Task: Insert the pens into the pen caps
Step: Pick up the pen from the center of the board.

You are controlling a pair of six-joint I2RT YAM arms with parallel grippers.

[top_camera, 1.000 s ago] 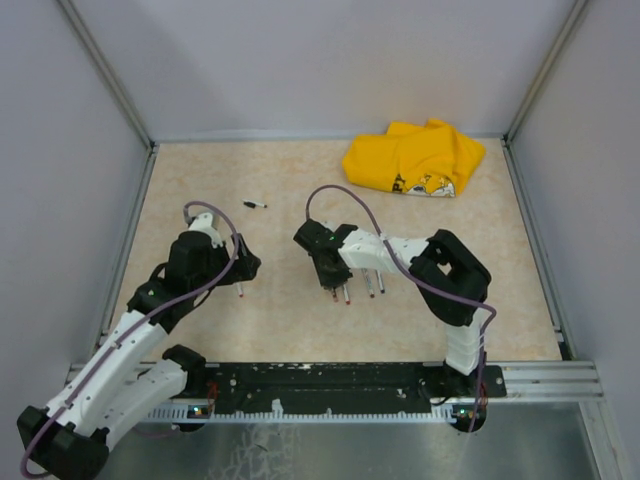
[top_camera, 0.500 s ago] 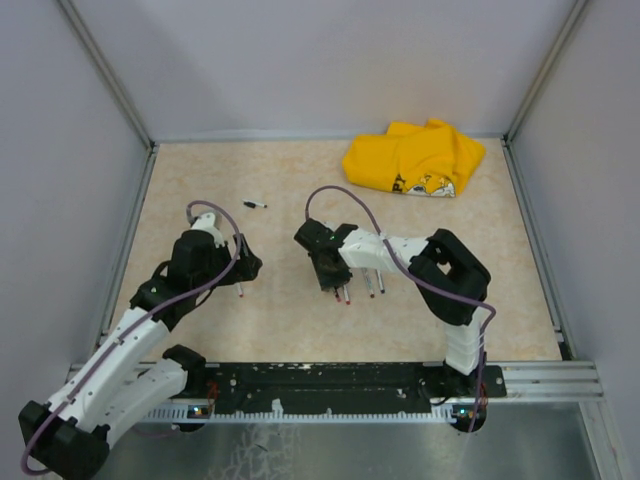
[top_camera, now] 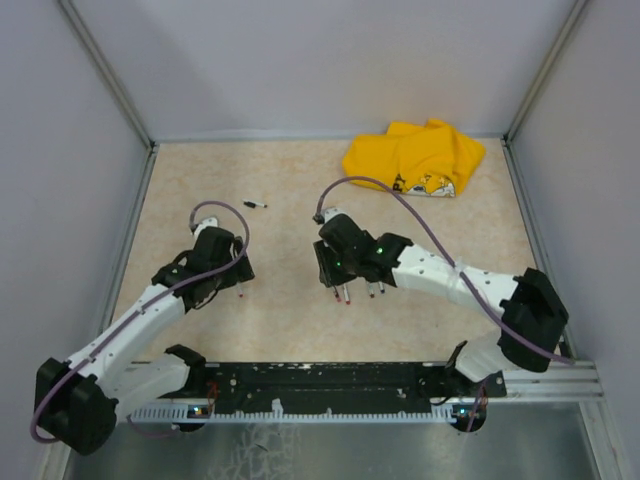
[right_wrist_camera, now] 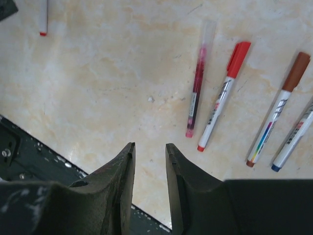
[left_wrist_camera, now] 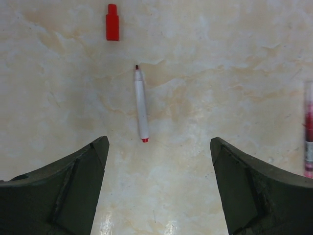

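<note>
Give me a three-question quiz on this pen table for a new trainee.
1. True or false: in the left wrist view, the red cap sits on the bare-tipped pen.
2. The right pincer holds: A a pen, B a cap, C nothing.
3. Fill in: the cloth near the far right corner is ___.
Key: 1 false, the cap lies apart, beyond the tip; 2 C; 3 yellow.
</note>
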